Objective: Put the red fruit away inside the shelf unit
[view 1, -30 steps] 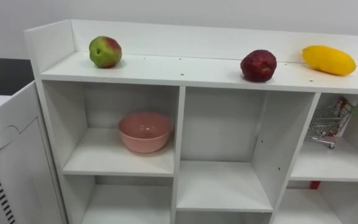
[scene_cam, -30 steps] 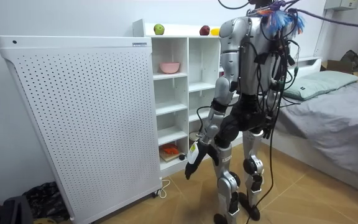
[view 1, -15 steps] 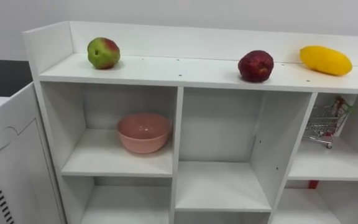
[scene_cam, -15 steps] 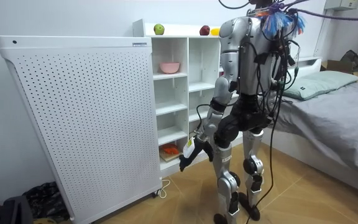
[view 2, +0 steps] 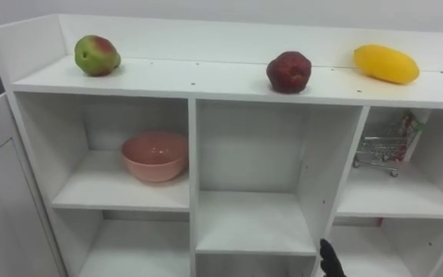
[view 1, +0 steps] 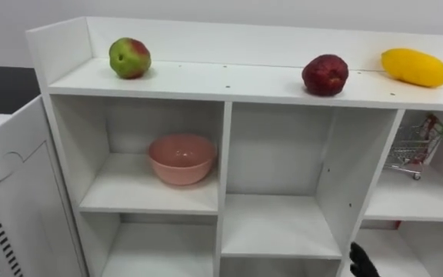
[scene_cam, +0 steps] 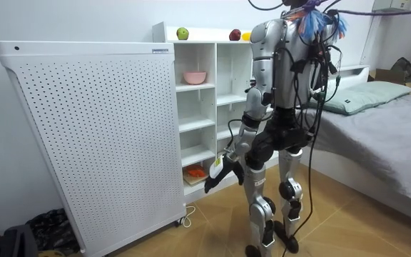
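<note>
Closet: white, with open compartments [view 1: 275, 94]. All three fruits sit on its top shelf, none in a compartment.
Apple: the green-and-red apple [view 1: 130, 58] is at the left end of the top shelf, near the raised side wall.
Red fruit: the dark red fruit [view 1: 325, 75] is well to the right of the apple, above the middle column.
Yellow fruit: the long yellow fruit [view 1: 415, 67] lies on its side, near the red fruit on its right and apart from it (a mango, by the look of it).
Bowl: the pink bowl [view 1: 181, 158] stands upright in the upper left compartment.
Cart: a small wire shopping cart [view 1: 412, 148] is in the upper right compartment.
Right hand: a dark tip of my right hand [view 1: 360, 263] pokes up at the lower edge, by the foot of the middle-right divider. It is open.
Left hand: my left hand [scene_cam: 216, 173] hangs low in front of the closet's lower shelves. It is open too.
Stance: I stand upright on the wooden floor facing the closet.
Surroundings: a white perforated panel [scene_cam: 84, 135] stands on the room view's left and a bed [scene_cam: 377, 135] on its right.
</note>
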You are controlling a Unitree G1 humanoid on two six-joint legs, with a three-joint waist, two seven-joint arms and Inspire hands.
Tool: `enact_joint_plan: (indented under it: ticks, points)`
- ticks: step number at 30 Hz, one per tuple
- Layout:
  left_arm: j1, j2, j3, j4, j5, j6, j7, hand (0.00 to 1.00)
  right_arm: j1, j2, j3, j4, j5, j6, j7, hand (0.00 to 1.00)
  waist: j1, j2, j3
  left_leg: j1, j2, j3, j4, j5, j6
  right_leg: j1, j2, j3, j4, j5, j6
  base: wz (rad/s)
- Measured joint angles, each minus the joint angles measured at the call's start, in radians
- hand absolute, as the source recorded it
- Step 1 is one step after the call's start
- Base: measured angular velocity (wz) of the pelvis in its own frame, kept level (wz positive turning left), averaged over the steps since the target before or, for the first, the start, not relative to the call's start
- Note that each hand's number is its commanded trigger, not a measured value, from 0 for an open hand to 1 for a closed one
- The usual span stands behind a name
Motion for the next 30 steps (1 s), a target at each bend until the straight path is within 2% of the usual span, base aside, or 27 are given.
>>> enact_joint_plan:
  ticks: [9, 15, 18, 22, 25, 30]
  points:
    - [0.004, -0.005, -0.029, -0.008, -0.002, -0.001, -0.003, 0.0, -0.001, -0.003, 0.001, -0.202, -0.046, -0.019, -0.081, 0.0, 0.013, 0.02, -0.0032, -0.002, 0.001, 0.003, 0.005, 0.0, 0.0, -0.009, -0.001, 0.002, 0.015, 0.0, 0.0, -0.01]
    - [0.029, -0.001, -0.039, -0.048, -0.012, -0.002, -0.006, 0.0, -0.011, -0.022, 0.001, -0.359, -0.074, -0.034, -0.132, 0.0, 0.02, 0.014, -0.0081, -0.014, 0.001, 0.003, 0.011, 0.0, 0.0, -0.018, -0.001, 0.001, 0.017, 0.0, 0.0, 0.0]
    - [0.022, 0.003, -0.046, -0.029, -0.014, -0.009, -0.009, 0.0, -0.059, -0.03, 0.0, -0.361, -0.082, -0.042, -0.163, 0.0, 0.022, 0.008, -0.0054, -0.015, 0.0, 0.003, 0.014, 0.0, 0.0, -0.018, -0.002, 0.001, 0.018, 0.0, -0.001, 0.0]
    - [0.021, 0.009, -0.044, -0.026, -0.014, -0.011, -0.032, 0.0, -0.128, -0.058, -0.011, -0.362, -0.079, -0.057, -0.177, 0.0, 0.025, 0.006, -0.0055, -0.015, 0.0, 0.002, 0.014, 0.0, 0.0, -0.018, -0.002, 0.002, 0.018, 0.001, -0.001, 0.0]
    - [0.016, 0.01, -0.043, -0.026, -0.013, -0.011, -0.051, 0.0, -0.164, -0.06, -0.013, -0.362, -0.079, -0.068, -0.196, 0.0, 0.024, 0.008, -0.0019, -0.016, 0.0, 0.002, 0.016, 0.0, 0.0, -0.017, -0.002, 0.001, 0.017, 0.001, -0.001, 0.0]
    - [0.016, 0.009, -0.041, -0.047, -0.013, -0.001, -0.077, 0.0, -0.203, -0.06, -0.039, -0.36, -0.057, -0.064, -0.195, 0.0, 0.025, 0.005, 0.0027, -0.018, 0.0, 0.001, 0.017, 0.0, 0.0, -0.018, -0.002, -0.002, 0.017, 0.001, -0.001, 0.0]
